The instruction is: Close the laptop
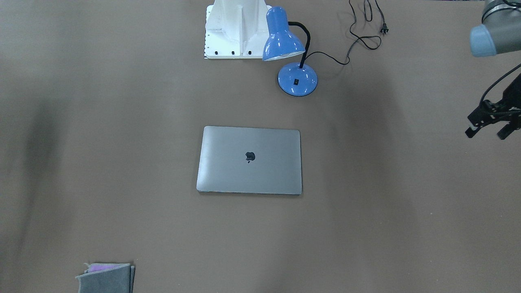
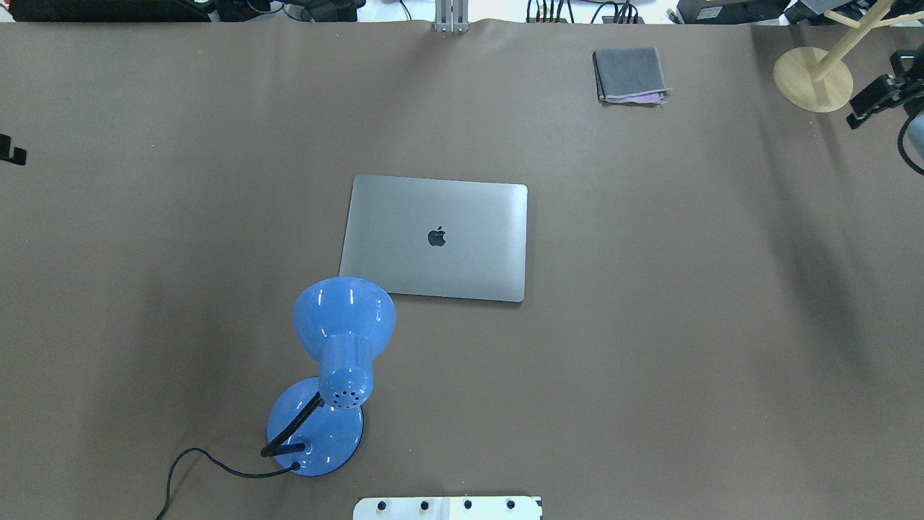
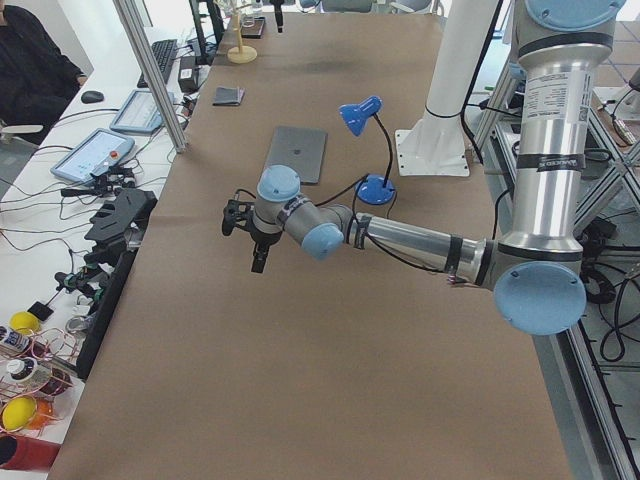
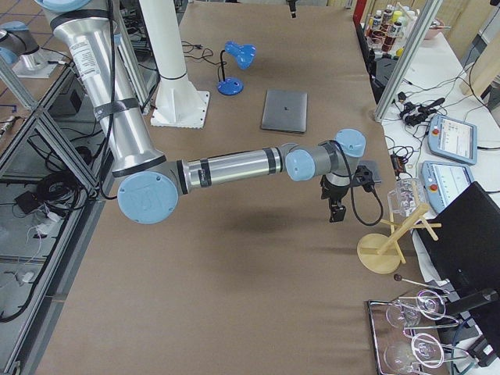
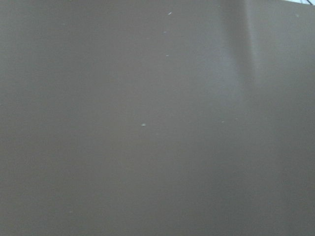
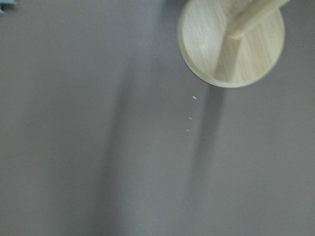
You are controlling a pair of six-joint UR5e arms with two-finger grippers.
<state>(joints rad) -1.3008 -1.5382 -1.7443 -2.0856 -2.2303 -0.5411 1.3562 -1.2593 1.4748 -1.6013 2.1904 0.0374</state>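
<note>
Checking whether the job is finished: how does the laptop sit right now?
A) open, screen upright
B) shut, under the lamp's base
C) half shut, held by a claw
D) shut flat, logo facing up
D: the laptop lies flat on the table, lid down, dark logo up, no keyboard or screen showing.

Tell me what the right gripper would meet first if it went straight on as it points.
Probably the bare brown table cover, beside the round pale wooden stand base; depth unclear.

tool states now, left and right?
Left tool: open, holding nothing.
Right tool: cannot tell, only partly in view.
</note>
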